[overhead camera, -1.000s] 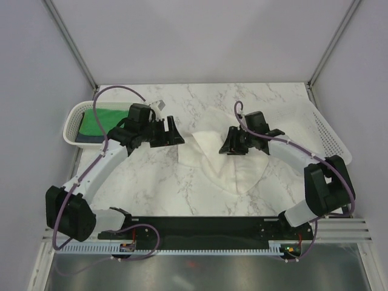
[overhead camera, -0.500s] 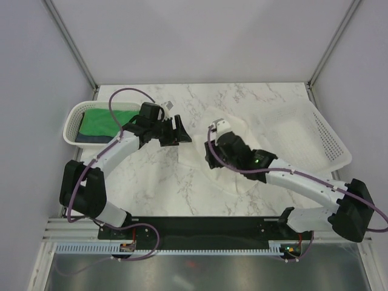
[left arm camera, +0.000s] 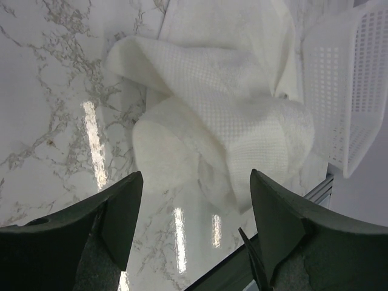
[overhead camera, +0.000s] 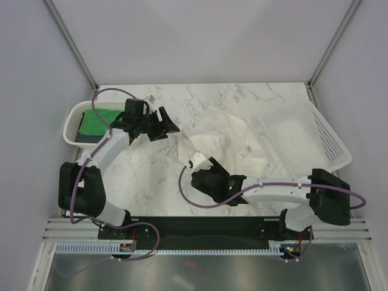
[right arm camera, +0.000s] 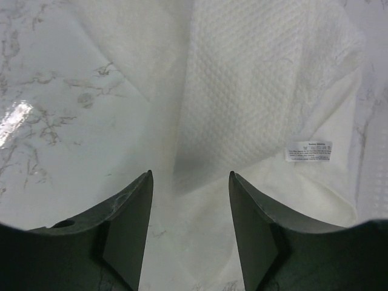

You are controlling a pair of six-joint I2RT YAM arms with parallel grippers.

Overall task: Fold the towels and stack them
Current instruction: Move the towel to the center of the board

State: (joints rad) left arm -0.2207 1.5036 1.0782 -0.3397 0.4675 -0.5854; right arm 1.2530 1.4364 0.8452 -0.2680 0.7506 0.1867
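Observation:
The large white towel (overhead camera: 229,140) lies crumpled on the marble, right of centre, with its label (right arm camera: 309,151) facing up. Folded in the left basket, the green towel (overhead camera: 93,121) rests on the navy towel (overhead camera: 86,139). My left gripper (overhead camera: 168,124) hovers open to the left of the white towel (left arm camera: 224,103), with nothing between its fingers (left arm camera: 121,206). At the white towel's near-left edge (right arm camera: 260,79), my right gripper (overhead camera: 199,171) is open and holds nothing; table and cloth edge show between its fingers (right arm camera: 251,212).
A small white perforated basket (overhead camera: 71,123) stands at the left edge of the table. A larger one (overhead camera: 312,136) lies tilted at the right, touching the white towel. The arm bases and a black rail run along the near edge.
My right gripper opened wider and swung from above the white towel to its near-left edge. The towel lies as it did before. My left gripper moved a little lower and toward the far side.

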